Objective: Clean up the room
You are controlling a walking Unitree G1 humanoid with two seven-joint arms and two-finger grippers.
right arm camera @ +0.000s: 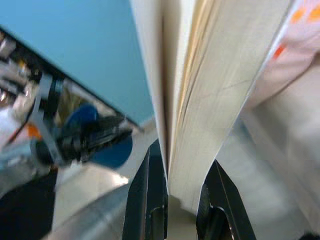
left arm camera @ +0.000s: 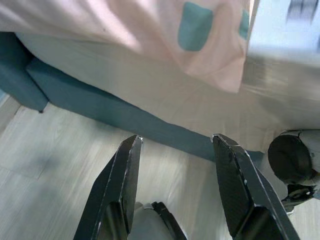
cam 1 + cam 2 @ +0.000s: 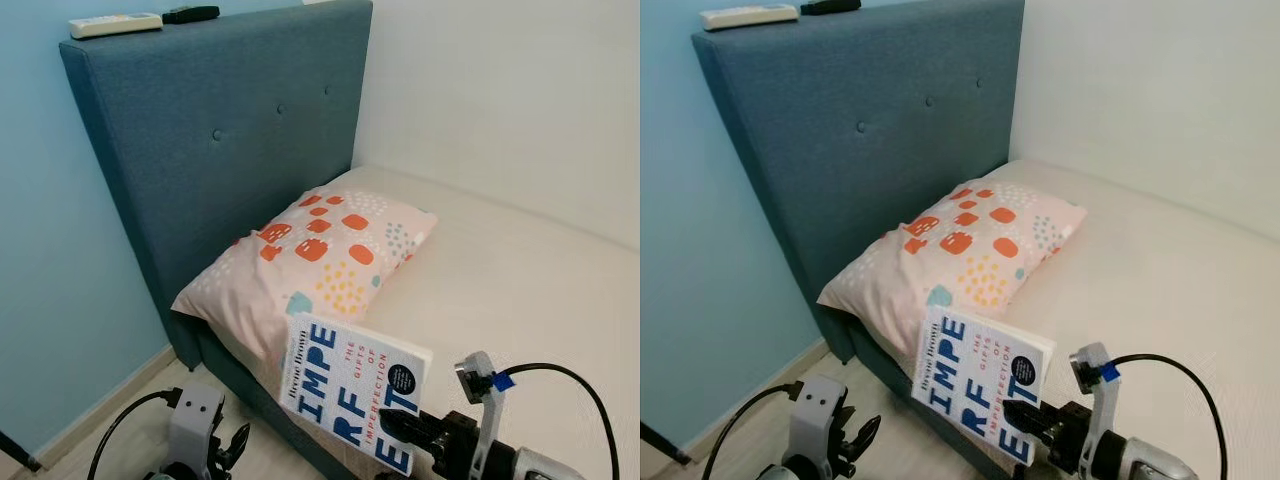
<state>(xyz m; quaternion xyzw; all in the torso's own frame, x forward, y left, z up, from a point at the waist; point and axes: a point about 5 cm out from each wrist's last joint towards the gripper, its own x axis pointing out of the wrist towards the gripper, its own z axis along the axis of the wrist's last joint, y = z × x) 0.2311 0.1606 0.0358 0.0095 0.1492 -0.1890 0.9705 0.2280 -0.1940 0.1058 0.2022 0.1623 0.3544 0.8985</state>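
My right gripper (image 3: 412, 422) is shut on a white paperback book (image 3: 352, 390) with big blue letters, holding it upright by its lower edge above the bed's near corner. In the right wrist view the book's page edges (image 1: 200, 95) run between the two black fingers (image 1: 150, 195). The left gripper (image 3: 236, 446) hangs low over the wood floor beside the bed, open with nothing between its fingers (image 2: 125, 185). A pink pillow (image 3: 320, 250) with orange and yellow spots lies at the head of the bed.
The cream mattress (image 3: 520, 290) stretches to the right against a white wall. A tall blue upholstered headboard (image 3: 220, 130) stands behind the pillow, with a white remote (image 3: 115, 24) and a black remote (image 3: 190, 14) on its top. A light blue wall is at left.
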